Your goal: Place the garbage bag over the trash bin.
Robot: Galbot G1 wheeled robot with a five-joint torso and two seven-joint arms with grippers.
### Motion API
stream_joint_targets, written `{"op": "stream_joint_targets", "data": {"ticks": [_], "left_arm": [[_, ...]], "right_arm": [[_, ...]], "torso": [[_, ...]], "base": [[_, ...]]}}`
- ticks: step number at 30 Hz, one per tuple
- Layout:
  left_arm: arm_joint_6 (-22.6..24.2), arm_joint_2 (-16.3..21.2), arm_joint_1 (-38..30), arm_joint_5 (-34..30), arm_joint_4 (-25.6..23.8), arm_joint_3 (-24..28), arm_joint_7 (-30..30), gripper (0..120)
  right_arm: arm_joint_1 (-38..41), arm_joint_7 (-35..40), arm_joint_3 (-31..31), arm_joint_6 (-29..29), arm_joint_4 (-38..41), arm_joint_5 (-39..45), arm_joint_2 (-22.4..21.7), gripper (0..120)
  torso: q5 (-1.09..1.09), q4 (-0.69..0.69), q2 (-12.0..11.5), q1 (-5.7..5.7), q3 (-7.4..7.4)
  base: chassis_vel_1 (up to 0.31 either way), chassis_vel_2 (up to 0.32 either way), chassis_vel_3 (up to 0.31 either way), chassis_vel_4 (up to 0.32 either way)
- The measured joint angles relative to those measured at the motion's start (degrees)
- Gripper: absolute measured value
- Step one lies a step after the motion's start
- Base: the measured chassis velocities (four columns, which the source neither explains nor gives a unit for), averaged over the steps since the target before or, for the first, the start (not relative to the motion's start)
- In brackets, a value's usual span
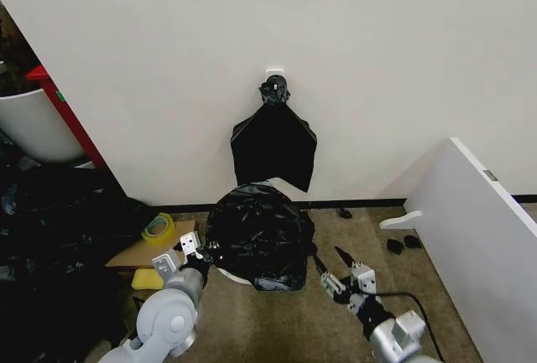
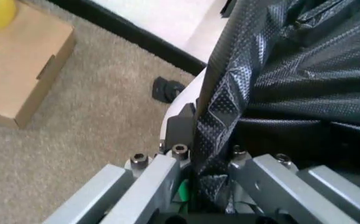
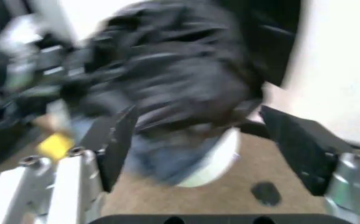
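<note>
Garbage bag (image 1: pixel 260 233) is draped over the trash bin (image 1: pixel 237 277), which stands on the carpet by the far wall; only a sliver of white rim shows at the near left under the black film. Left hand (image 1: pixel 199 254) is at the bag's left edge, fingers closed on a fold of the plastic; the left wrist view shows the film (image 2: pixel 279 84) pinched between the two fingers (image 2: pixel 167 172), beside the bin's white wall. Right hand (image 1: pixel 336 269) hangs just right of the bin, fingers spread apart, clear of the bag and holding nothing; its wrist view looks across at the bag (image 3: pixel 180 88) between open fingers (image 3: pixel 114 140).

Assessment: the film is thin, light, glossy and limp. It will slip, cling and tear if dragged over the rim. Best hold is a gathered fold at the hem, not a single layer, opposite the existing grip.

Nearby: tape roll (image 1: pixel 157 227) on a cardboard box (image 1: pixel 143 252), left; knotted bag bundle (image 1: pixel 274 141) hung on the wall.
</note>
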Motion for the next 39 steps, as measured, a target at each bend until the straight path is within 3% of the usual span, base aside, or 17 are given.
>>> {"op": "stream_joint_targets", "data": {"ticks": [6,9,11,13,15,20,23,24,28,33,37,39], "left_arm": [[1.2,-0.5,-2.3,-1.4,1.1,1.5,-1.8,0],[1.7,-0.4,-2.5,-1.6,1.1,1.8,-1.9,0],[2.1,-0.4,-2.3,-1.7,1.0,1.9,-1.9,0],[2.1,-0.4,-2.3,-1.7,1.0,1.9,-1.9,0],[2.3,-0.5,-1.9,-1.6,1.0,2.1,-2.0,0],[2.5,-0.6,-1.6,-1.6,0.9,2.1,-2.2,0],[2.6,-0.6,-1.6,-1.7,0.8,2.1,-2.2,0],[2.6,-0.6,-1.6,-1.7,0.8,2.1,-2.2,0],[2.6,-1.2,-1.6,-1.7,0.8,2.3,-2.2,0],[2.6,-1.3,-1.5,-1.7,0.7,2.5,-2.2,0],[2.8,-1.3,-1.4,-1.7,0.3,2.6,-2.1,0],[2.8,-1.2,-1.2,-1.7,0.0,2.5,-2.0,0]], "right_arm": [[0.0,-6.1,-2.0,6.2,-3.7,-14.2,-0.7,98],[1.7,-6.2,-2.5,8.3,-5.9,-18.9,-0.5,98],[3.3,-5.2,-2.8,9.9,-7.7,-22.0,0.2,90],[3.4,-5.0,-2.8,10.0,-7.8,-22.2,0.2,90],[5.2,-2.6,-3.2,12.0,-9.5,-26.2,1.2,77],[6.1,-2.4,-3.1,13.1,-10.8,-29.7,1.6,64],[5.9,-4.2,-3.1,14.0,-11.7,-32.5,1.6,49],[5.9,-4.2,-3.1,14.0,-11.7,-32.5,1.6,49],[5.9,-5.2,-2.9,14.7,-12.1,-34.2,2.1,29],[6.0,-5.1,-2.8,14.8,-12.2,-35.0,2.4,21],[6.4,-3.5,-2.8,14.8,-12.9,-36.7,2.8,0],[6.5,-2.4,-2.9,14.8,-13.1,-37.3,3.0,0]], "torso": [[0.0,0.02,0.0,0.0,0.0],[0.0,0.03,0.0,0.0,0.0],[0.01,0.03,0.0,0.0,0.0],[0.01,0.03,0.0,0.0,0.0],[0.0,0.03,0.0,0.0,0.01],[0.0,0.03,0.0,0.0,0.01],[0.0,0.02,0.0,0.0,0.01],[0.0,0.02,0.0,0.0,0.01],[0.0,0.02,0.0,0.0,0.01],[0.0,0.02,0.0,0.0,0.01],[0.0,0.02,0.0,0.0,0.01],[0.0,0.03,0.0,0.0,0.01]], "base": [[0.0,0.0,0.0,0.0],[0.0,0.0,0.0,0.0],[0.0,0.0,0.0,0.0],[0.0,0.0,0.0,0.0],[0.0,0.0,0.0,0.0],[0.0,0.0,0.0,0.0],[0.0,0.0,0.0,0.0],[0.0,0.0,0.0,0.0],[0.0,0.0,0.0,0.0],[0.0,0.0,0.0,0.0],[0.0,0.0,0.0,0.0],[0.0,0.0,0.0,0.0]]}}
